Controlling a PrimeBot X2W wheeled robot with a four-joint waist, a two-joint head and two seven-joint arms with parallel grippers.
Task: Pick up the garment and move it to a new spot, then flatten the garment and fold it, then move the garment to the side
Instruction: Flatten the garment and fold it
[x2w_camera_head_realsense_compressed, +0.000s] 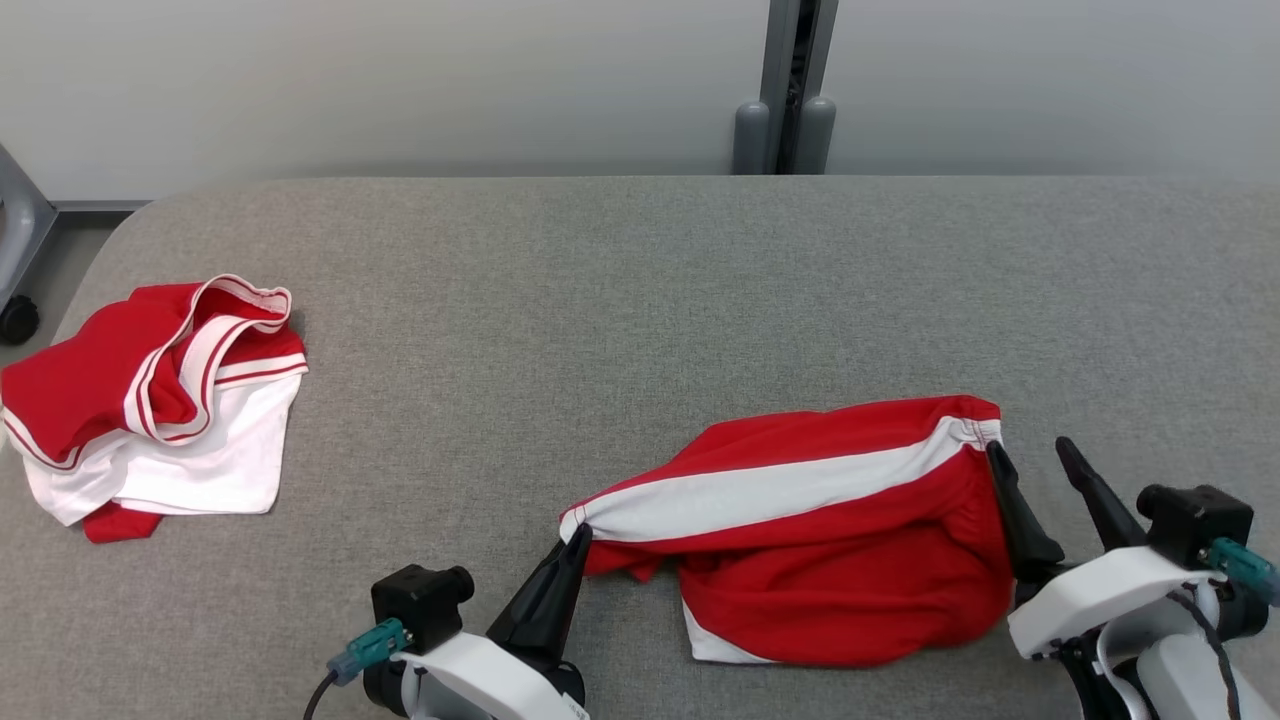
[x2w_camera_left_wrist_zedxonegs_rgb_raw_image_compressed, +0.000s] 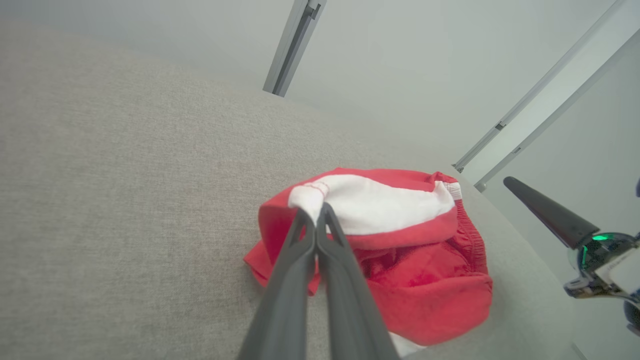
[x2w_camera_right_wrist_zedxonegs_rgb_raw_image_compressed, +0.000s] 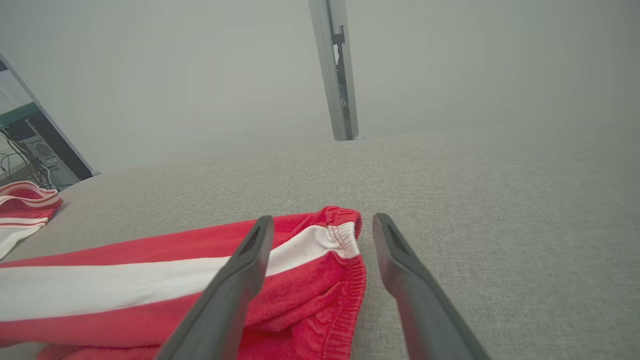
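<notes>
Left gripper (x2w_camera_head_realsense_compressed: 578, 535) pinched shut on garment's (x2w_camera_head_realsense_compressed: 820, 540) striped corner. Right gripper (x2w_camera_head_realsense_compressed: 1028, 445) gapes, waistband (x2w_camera_right_wrist_zedxonegs_rgb_raw_image_compressed: 345, 235) between its jaws, ungripped. Lifting now risks one-sided swing, bunching.

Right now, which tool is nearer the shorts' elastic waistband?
Right. The right tool is open with the waistband end between its fingers; the left tool is shut on the white corner at the opposite end of the shorts.

Red garment (x2w_camera_head_realsense_compressed: 830, 560), broad white stripe, shorts by the look of it, lying bunched at near right, elastic waistband rightward, left end drawn to a point.
</notes>
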